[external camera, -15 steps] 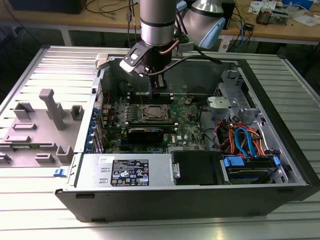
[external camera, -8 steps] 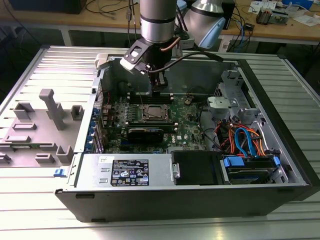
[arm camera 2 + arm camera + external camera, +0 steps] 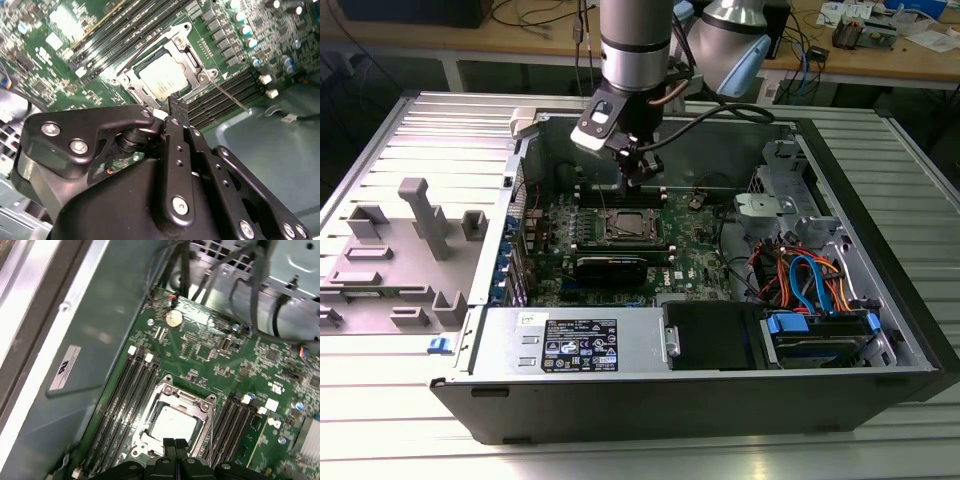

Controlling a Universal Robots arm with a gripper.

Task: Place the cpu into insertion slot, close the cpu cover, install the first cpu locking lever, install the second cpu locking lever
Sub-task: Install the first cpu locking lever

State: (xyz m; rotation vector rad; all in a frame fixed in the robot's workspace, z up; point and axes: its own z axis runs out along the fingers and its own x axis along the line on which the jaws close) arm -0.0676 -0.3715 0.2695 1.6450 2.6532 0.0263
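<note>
The black two-fingered pincer has its fingers pressed together with nothing between them. Its tips are at the socket's edge, and I cannot tell whether they touch it. Just beyond, the small square silver-topped cpu sits in the socket, with the thin dark-metal cpu cover lying flat around it. Farther out the green circuit board fills the open black computer case, which stands on the ribbed metal table.

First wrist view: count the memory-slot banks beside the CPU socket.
2. One bank lies between the socket and the case wall; the other bank flanks the socket's far side. The gripper covers some board, so more may be hidden.
</note>
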